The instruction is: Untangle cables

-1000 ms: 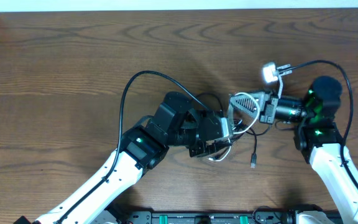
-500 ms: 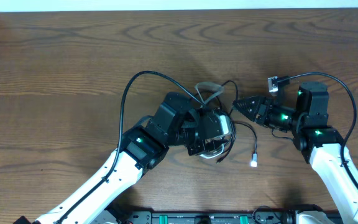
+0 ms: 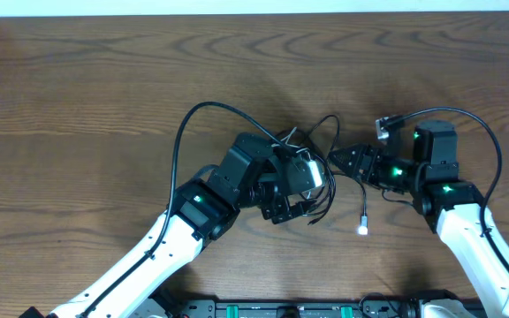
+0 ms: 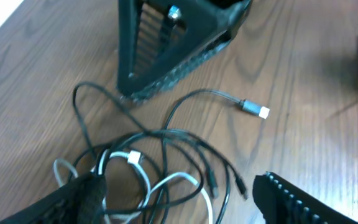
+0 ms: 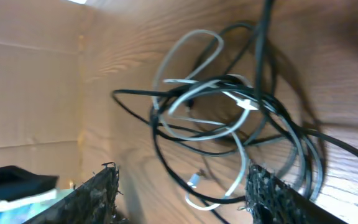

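We hold our left fingers (image 4: 303,199) spread and empty over the tangled cables (image 4: 157,165) on the worktop (image 4: 316,81); our right fingers (image 5: 272,193) also gape, grasping nothing.

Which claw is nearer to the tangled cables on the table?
Left. The left claw hovers open directly over the tangled cables; the right claw sits off to their right, pointing at them.
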Tool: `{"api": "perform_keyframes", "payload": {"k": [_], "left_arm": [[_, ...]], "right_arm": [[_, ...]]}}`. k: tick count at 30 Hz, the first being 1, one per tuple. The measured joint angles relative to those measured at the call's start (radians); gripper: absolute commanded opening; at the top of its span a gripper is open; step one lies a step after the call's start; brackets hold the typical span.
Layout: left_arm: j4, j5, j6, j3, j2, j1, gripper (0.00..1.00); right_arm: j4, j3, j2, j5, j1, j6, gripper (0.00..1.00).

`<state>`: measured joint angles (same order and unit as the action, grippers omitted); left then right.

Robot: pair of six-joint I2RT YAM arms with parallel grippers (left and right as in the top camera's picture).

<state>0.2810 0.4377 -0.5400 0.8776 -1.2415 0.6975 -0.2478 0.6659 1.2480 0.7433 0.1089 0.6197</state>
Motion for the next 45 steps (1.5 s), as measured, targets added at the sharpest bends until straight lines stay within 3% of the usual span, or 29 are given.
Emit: {"api": "perform_keyframes", "payload": {"k": [10,18,27,35,39,43,44,45], "left_arm": [[0.053,-0.198,0.08,0.0,0.0,0.0,0.96],[0.053,-0.437,0.3,0.0,0.0,-0.003,0.99],[0.05,-0.512,0.513,0.0,0.0,-0.077,0.98],[0.053,-0.519,0.6,0.0,0.0,-0.107,0.98],[0.053,-0.519,0.613,0.0,0.0,-0.107,0.98],[0.053,-0.519,0.618,0.0,0.0,-0.107,0.98],[0.053,-0.519,0.619,0.0,0.0,-0.107,0.98],[0.053,-0.519,0.619,0.0,0.0,-0.107,0.98]], "right_arm": [[-0.052,0.0,0.0,-0.212,0.066,-0.016,0.68],[-0.053,0.0,0.0,-0.304,0.144,-0.104,0.7],[0.136,0.001,0.016,-0.412,0.235,-0.275,0.76],[0.345,0.002,0.217,-0.454,0.269,-0.524,0.65],[0.418,0.002,0.326,-0.46,0.269,-0.589,0.6],[0.432,0.002,0.381,-0.459,0.269,-0.625,0.61],[0.429,0.002,0.382,-0.454,0.27,-0.631,0.59],[0.427,0.002,0.382,-0.451,0.27,-0.633,0.49]]}}
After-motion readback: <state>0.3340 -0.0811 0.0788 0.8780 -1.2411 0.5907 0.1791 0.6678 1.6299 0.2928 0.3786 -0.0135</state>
